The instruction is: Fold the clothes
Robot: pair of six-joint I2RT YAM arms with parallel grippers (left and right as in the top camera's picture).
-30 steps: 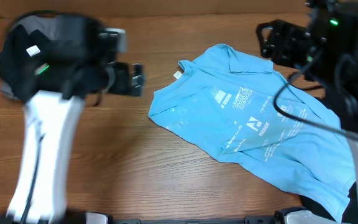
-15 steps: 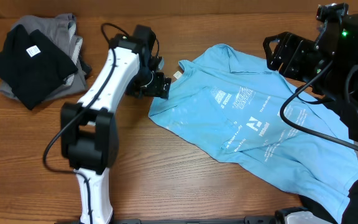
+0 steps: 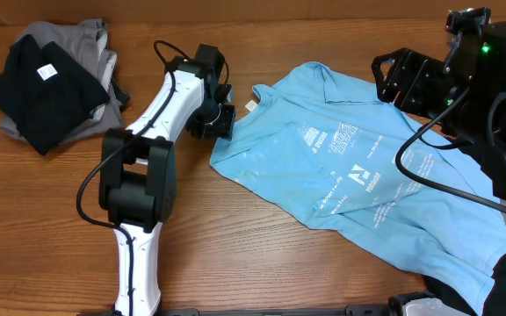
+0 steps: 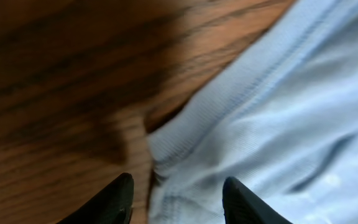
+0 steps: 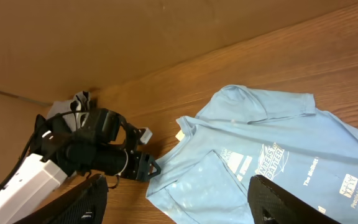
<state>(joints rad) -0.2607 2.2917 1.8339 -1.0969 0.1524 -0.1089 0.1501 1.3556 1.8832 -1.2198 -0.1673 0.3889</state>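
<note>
Light blue T-shirt (image 3: 358, 167) lies spread and rumpled on the right half of the table (image 3: 235, 254), just where it lay a second ago. The left gripper (image 3: 225, 121) has changed: from high up near the shirt's left edge it has come down to that edge. Its jaws now stand part-way apart astride that edge, not pinching it. The right gripper (image 5: 179, 199) hangs over the shirt's upper right, jaws spread wide and empty, barely moved. A black and grey pile (image 3: 42, 88) sits at the top left.
</note>
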